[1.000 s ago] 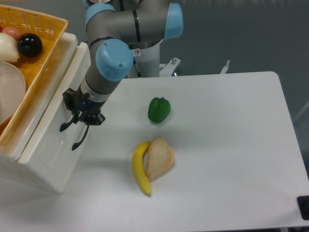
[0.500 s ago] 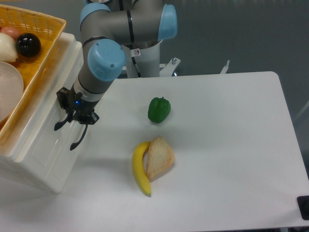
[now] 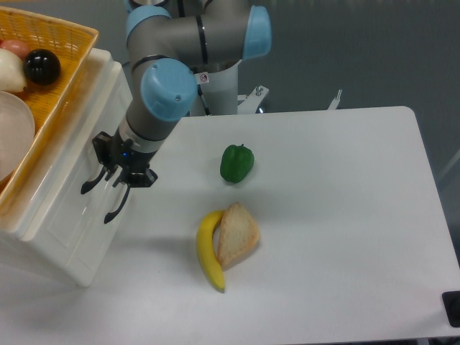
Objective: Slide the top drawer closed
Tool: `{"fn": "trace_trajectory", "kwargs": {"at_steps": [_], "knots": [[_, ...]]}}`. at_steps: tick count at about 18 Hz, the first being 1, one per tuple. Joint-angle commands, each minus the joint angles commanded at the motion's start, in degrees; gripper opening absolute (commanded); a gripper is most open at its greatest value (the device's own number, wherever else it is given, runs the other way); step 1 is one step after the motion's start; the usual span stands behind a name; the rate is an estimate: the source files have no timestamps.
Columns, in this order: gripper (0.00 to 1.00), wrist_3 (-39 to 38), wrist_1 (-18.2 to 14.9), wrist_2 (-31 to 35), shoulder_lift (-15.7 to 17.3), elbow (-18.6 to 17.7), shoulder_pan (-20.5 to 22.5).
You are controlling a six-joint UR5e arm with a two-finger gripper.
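Against the top drawer [image 3: 72, 215] front, the tool [image 3: 102, 200] hangs with fingers spread.

Glossy cream plastic forms the top drawer [image 3: 68, 215] facing my gripper [image 3: 102, 200], whose fingers look like matt black plastic. Behind it, an orange woven basket [image 3: 61, 68]. To my other side, a smooth matt white table [image 3: 338, 215].
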Motion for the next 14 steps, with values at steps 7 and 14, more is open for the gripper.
{"fn": "trace_trajectory", "kwargs": {"at_steps": [7, 14], "knots": [[0.84, 2.72, 6.93, 5.62, -2.28, 0.88, 8.09], [1.0, 16.95, 9.84, 11.32, -5.27, 0.97, 16.27]]}}
